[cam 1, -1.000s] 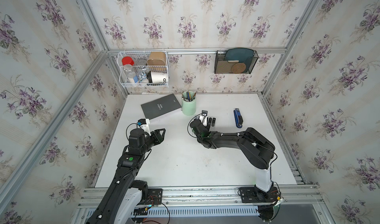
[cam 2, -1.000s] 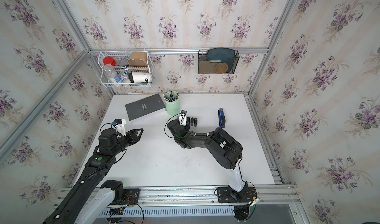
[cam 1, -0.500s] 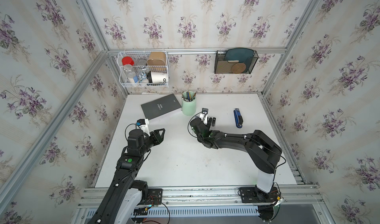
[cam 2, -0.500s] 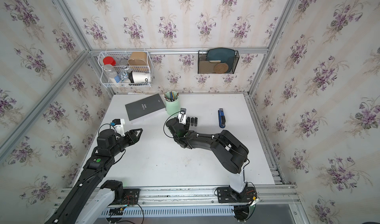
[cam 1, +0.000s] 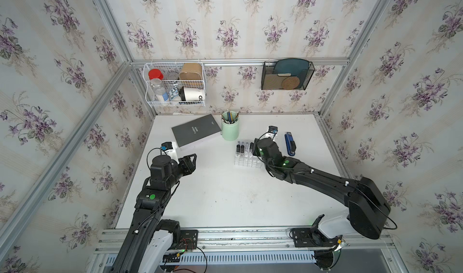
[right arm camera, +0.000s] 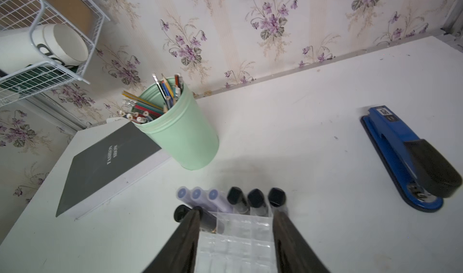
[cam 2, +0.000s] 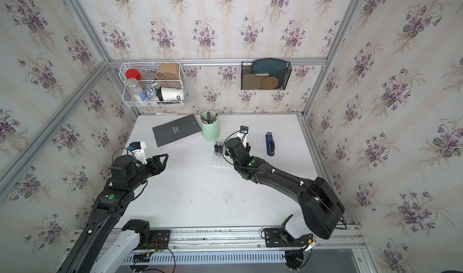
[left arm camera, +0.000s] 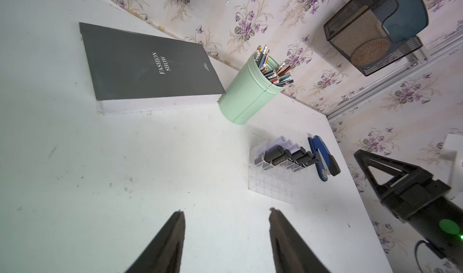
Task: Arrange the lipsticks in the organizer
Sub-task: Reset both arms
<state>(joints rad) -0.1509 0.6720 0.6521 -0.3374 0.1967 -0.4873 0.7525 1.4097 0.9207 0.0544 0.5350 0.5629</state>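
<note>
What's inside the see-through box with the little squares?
Lipsticks stand in the far cells of the organizer: three lilac, at least four black. Near cells look empty. A right gripper finger covers part of one black tube.

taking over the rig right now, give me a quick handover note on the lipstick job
Left gripper: jaws open, empty, over bare table, apart from the organizer.
Right gripper: jaws open, empty, raised well above the organizer.
Lipsticks: three lilac plus black ones standing in the organizer's rows nearest the pen cup; none loose on the table.
Done: seemingly all placed; one jaw hides part of a row, so recount.
Left: probably just retract the right arm.
</note>
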